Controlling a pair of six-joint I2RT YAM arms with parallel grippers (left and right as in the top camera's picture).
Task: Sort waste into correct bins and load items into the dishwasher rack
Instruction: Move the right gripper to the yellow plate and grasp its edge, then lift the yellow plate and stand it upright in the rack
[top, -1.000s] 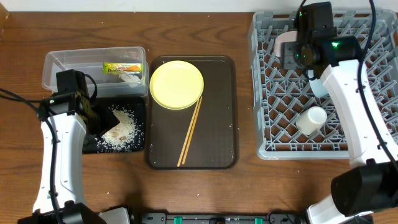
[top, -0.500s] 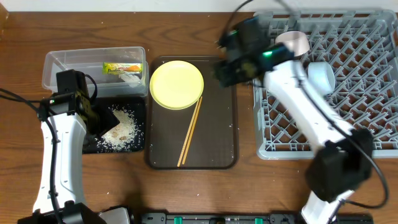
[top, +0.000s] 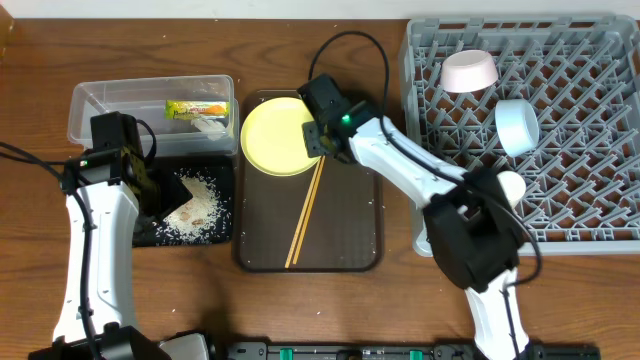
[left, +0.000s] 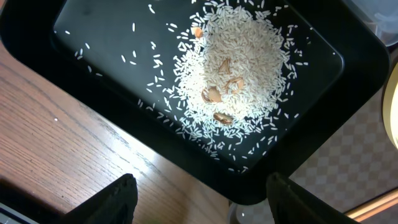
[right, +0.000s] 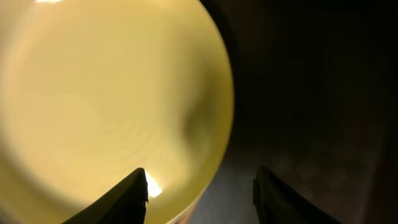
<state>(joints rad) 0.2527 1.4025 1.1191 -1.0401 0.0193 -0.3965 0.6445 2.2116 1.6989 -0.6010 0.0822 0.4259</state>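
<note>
While my right gripper (right: 200, 186) is half open and closing over the right edge of the yellow plate (top: 275, 135), the plate's rim runs between its two dark fingers, and I cannot tell whether either finger touches it. The plate lies at the far end of the dark brown serving tray (top: 355, 230). The two wooden chopsticks (top: 305, 212) lie side by side on the tray, slanting from the plate's edge toward the near left. My left gripper (left: 200, 196) is part open too, holding nothing, above one edge of the black tray (left: 37, 43), where the rice grains (left: 242, 74) lie heaped with a few brownish bits among them. Just far of that tray, the clear tub (top: 90, 105) holds the printed wrapper (top: 195, 108) and the white scrap (top: 210, 124). In the grey rack (top: 600, 200) on the right sit the white bowl (top: 470, 70), the light blue bowl (top: 515, 127) and the pale cup (top: 512, 185).
</note>
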